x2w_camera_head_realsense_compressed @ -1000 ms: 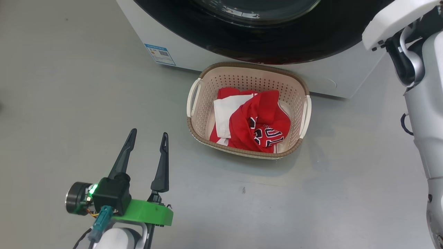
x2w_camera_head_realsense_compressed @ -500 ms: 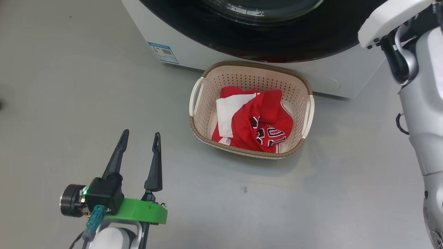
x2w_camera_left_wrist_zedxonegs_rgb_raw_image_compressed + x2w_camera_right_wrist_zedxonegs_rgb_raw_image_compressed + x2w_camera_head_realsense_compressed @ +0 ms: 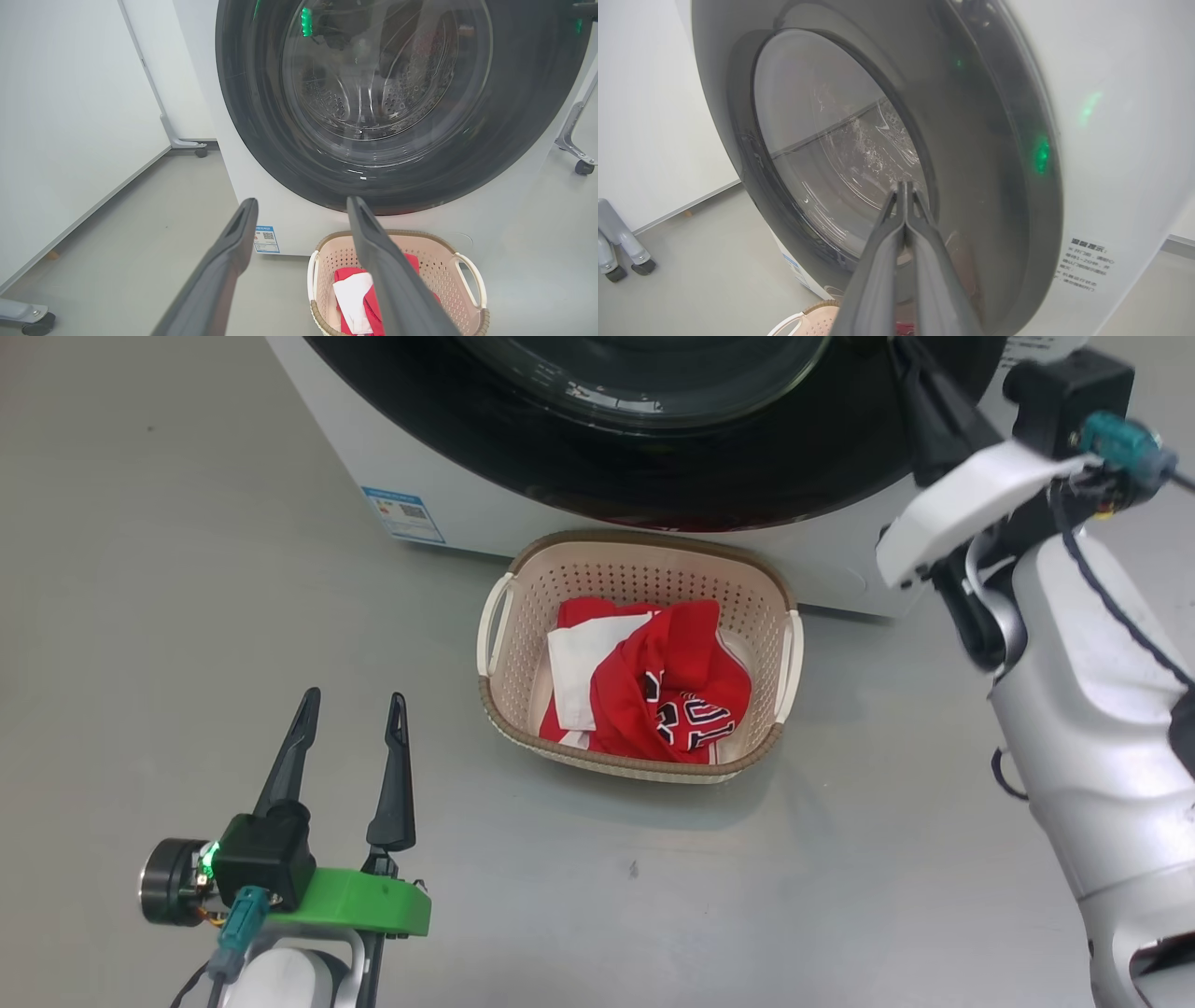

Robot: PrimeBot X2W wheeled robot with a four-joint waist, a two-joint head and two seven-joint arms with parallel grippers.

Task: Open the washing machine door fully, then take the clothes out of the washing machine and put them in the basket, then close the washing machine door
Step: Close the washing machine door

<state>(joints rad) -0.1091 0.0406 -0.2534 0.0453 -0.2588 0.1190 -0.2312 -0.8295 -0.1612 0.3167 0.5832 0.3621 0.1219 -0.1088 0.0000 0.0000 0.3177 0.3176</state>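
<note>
While R gripper (image 3: 905,186) is held shut near door (image 3: 700,476) rim, L gripper (image 3: 354,696) spread — bare floor (image 3: 140,616) beside basket (image 3: 644,539)

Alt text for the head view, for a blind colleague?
A cream basket of red clothes sits before the washing machine, whose black-rimmed door looks closed. The left gripper is open at lower left; the right arm rises at right.

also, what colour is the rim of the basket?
Brown, woven-look, around the cream basket; clearest in the head view.
</note>
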